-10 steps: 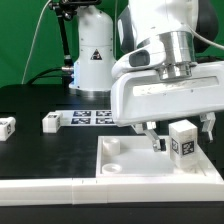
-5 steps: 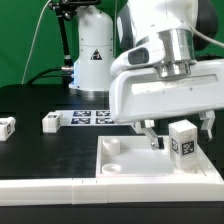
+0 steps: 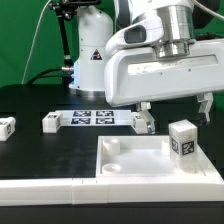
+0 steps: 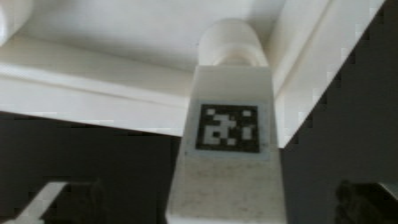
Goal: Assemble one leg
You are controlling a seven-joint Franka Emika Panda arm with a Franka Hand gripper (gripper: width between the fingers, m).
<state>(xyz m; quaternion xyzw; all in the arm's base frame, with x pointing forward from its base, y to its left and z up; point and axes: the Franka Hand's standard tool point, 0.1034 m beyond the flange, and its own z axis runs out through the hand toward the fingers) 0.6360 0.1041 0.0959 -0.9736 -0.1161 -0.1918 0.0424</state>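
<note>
The white panel [image 3: 135, 160] below the pincer [image 3: 176, 118] carries the leg [image 3: 183, 140] upright at a corner, right under the gap between the fingers and touching neither. I cannot tell whether it is seated firmly (it may be merely perched), so a descent slightly off centre could let a fingertip knock it over. The arm [image 3: 150, 20] hangs with its wrist pointing down at a tilt, the pincer spread wide and holding nothing.
</note>
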